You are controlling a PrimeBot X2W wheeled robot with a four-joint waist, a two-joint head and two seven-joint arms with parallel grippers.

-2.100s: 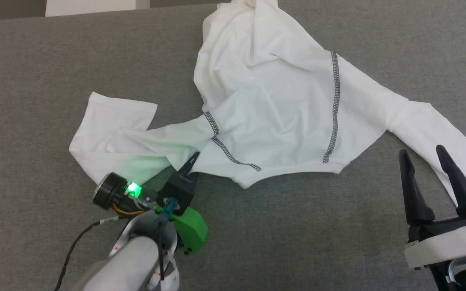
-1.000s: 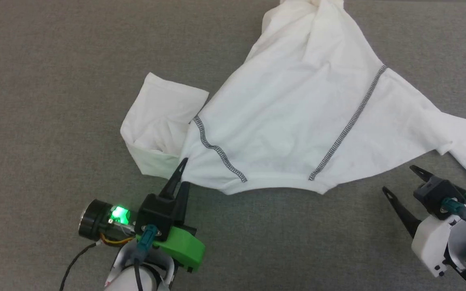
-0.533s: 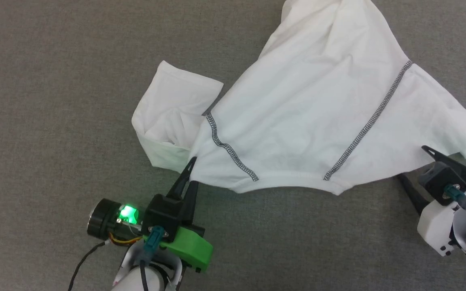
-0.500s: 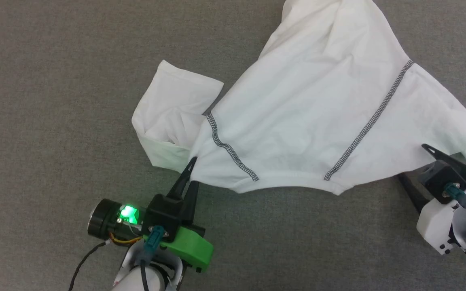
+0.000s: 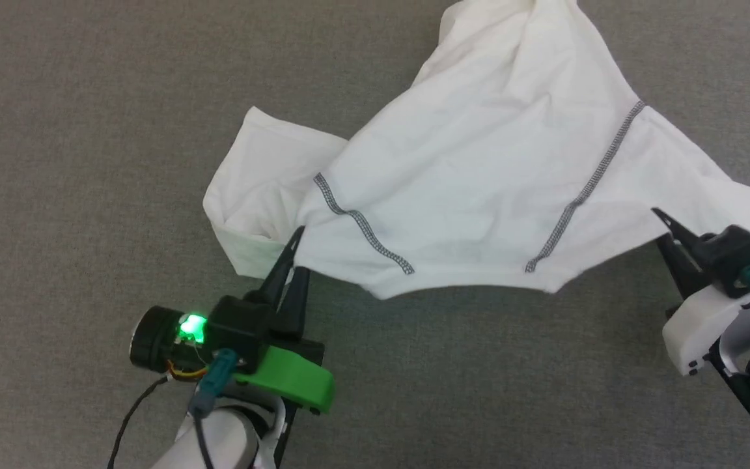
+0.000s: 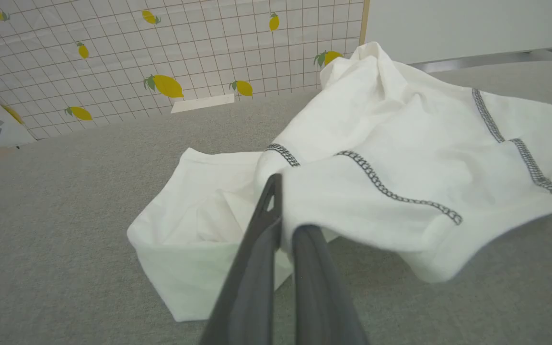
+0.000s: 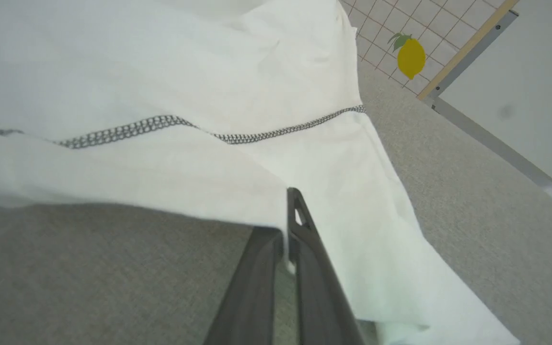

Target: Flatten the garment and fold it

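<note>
Your left gripper (image 5: 295, 253) and right gripper (image 5: 666, 227) each pinch the garment's (image 5: 479, 182) edge; flattening is incomplete, folding not yet begun.

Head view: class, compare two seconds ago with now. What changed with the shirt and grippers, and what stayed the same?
The right gripper, earlier open and clear of the white shirt, moved in to its near right edge and shut on it. The shirt's body is drawn out wider. The left gripper stayed shut on the shirt's left part.
</note>
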